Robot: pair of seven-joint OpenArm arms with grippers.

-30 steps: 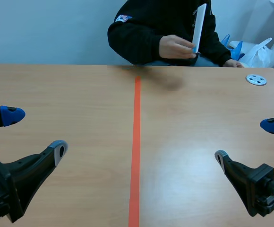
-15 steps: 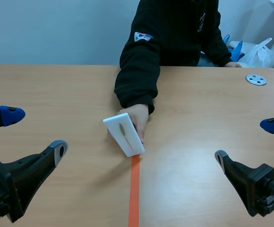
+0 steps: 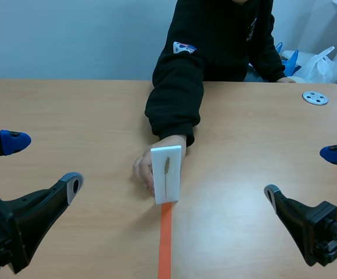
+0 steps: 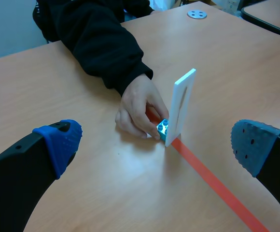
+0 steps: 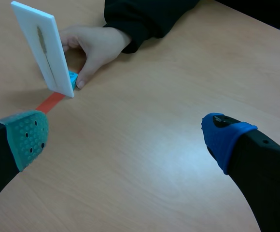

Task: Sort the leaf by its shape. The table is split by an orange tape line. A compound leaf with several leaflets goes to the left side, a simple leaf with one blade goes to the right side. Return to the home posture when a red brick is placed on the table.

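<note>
Pale wall [image 3: 70,40], wooden worktop [image 3: 70,110]: a hand [image 3: 142,169] props a white leaf card [image 3: 172,181] on the orange tape line [image 3: 165,244]; left end effector [image 3: 43,163], right end effector [image 3: 304,173] gape empty.

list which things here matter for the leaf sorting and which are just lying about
Job: white card with a slim leaf, on a blue brick base held by a person's hand; orange tape line; left claw, right claw, both open.
Lying about: grey holed disc; white plastic bag.
</note>
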